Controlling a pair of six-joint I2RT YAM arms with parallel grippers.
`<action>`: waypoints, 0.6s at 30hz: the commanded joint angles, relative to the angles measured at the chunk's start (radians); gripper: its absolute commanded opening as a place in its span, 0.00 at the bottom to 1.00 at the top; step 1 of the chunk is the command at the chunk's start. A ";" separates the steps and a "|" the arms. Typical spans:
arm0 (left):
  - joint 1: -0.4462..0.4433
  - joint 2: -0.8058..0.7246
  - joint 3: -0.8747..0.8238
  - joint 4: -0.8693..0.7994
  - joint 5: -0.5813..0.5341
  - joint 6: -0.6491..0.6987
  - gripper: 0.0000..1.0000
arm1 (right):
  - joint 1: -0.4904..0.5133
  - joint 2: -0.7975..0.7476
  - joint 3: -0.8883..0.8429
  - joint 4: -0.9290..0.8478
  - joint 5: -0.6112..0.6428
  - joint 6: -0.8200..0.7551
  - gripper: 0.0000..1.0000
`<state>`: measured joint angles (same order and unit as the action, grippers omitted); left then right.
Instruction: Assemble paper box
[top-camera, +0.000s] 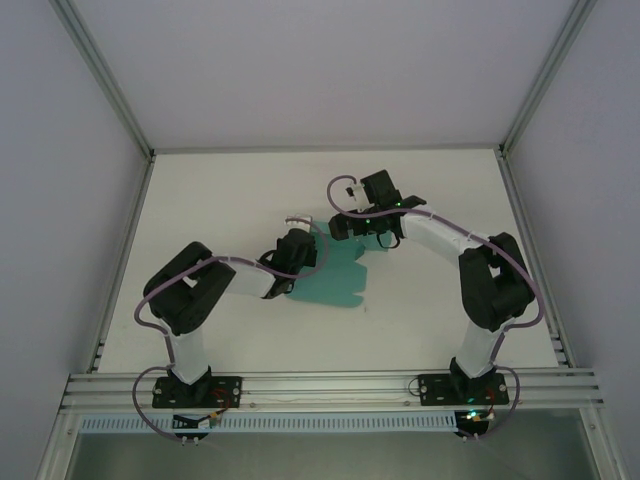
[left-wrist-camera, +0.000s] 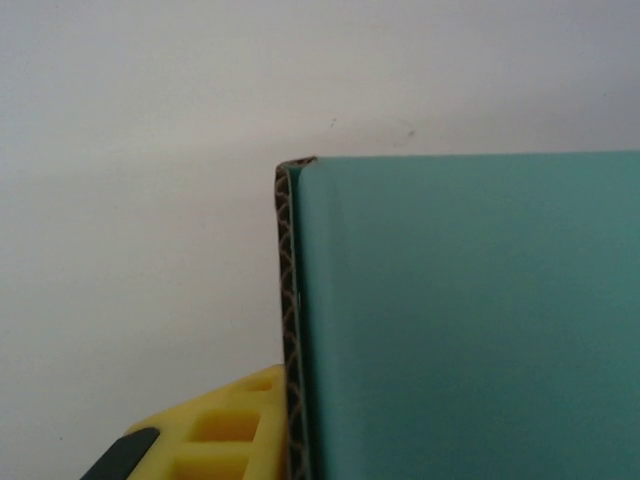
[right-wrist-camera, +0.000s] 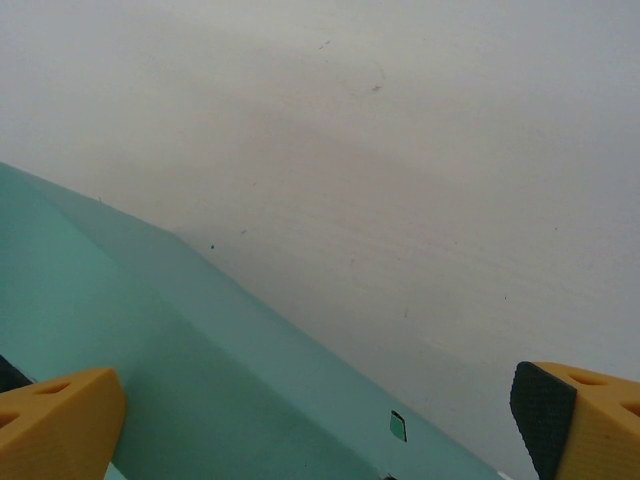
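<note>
The paper box is a teal-green die-cut sheet lying flat abt mid-table; outline irregular w/ flaps and a notch on its 3 o'clock side; face matte and plain. In the left wrist view its cut edge shows brown corrugated fluting under the teal skin; a soft rounded crease runs just inside that edge; the corner at 12 o'clock is square. In the right wrist view the card fills the 7 o'clock corner; a paler band follows its straight edge, w/ darker teal inside; a small slot is cut near 6 o'clock.

The left pincer sits at the sheet's 9 o'clock edge in the top view; one yellow finger, moulded w/ square hollows and carrying a black pad, lies right against the fluted edge at 7 o'clock of its wrist view; the other finger is hidden by the card, so can't tell whether it's clamped on the card or let go.

The right pincer is at the sheet's 12 o'clock end; its fingers are spread abt as wide as the wrist view, released, gripping nothing; the one at 8 o'clock hangs over the teal card; the one at 4 o'clock, w/ a dark inner pad, is over bare table; whether either touches the card can't be judged.

Table top: white, matte, a few dark specks and faint scuffs; a grey aluminium rail runs along the near edge by both arm bases.
</note>
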<state>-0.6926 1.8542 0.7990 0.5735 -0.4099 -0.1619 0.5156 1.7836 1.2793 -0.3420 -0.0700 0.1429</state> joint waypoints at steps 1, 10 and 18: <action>-0.012 0.047 0.051 -0.063 0.015 0.004 0.11 | 0.002 0.033 -0.026 -0.071 -0.019 0.008 1.00; -0.012 0.083 0.118 -0.130 -0.104 -0.031 0.00 | 0.002 -0.012 -0.047 -0.039 -0.010 0.017 1.00; -0.013 -0.041 0.122 -0.213 -0.136 -0.076 0.00 | 0.000 -0.151 -0.055 0.023 0.130 0.048 1.00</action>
<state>-0.7002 1.8835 0.9012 0.4446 -0.4969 -0.2016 0.5106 1.7199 1.2392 -0.3161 -0.0158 0.1749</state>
